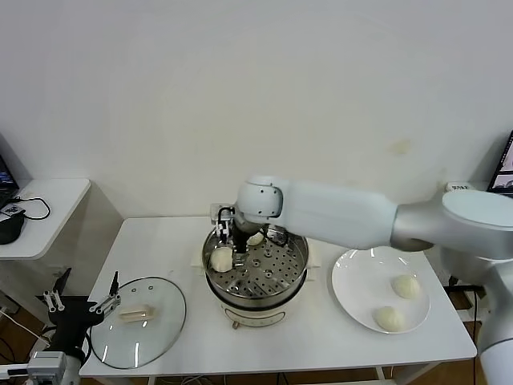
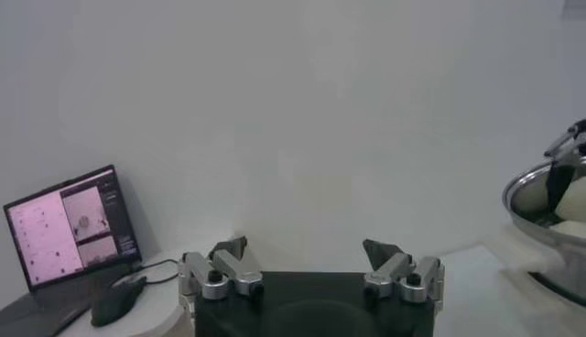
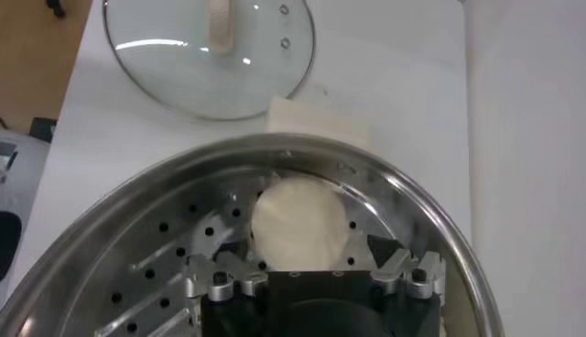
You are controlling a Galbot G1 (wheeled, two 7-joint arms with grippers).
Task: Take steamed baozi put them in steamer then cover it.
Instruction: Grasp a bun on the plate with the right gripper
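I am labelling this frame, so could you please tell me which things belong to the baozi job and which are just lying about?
Job:
- steamer, two baozi inside
- two baozi on the plate
- cover on the table
- right gripper, open in the steamer
- left gripper, open, idle beside the cover

Lying about:
- laptop
- mouse

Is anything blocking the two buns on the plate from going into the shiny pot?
Nothing visible does. The steamer is uncovered; its cover lies on the table beside it. Bare table separates it from the plate holding two baozi.
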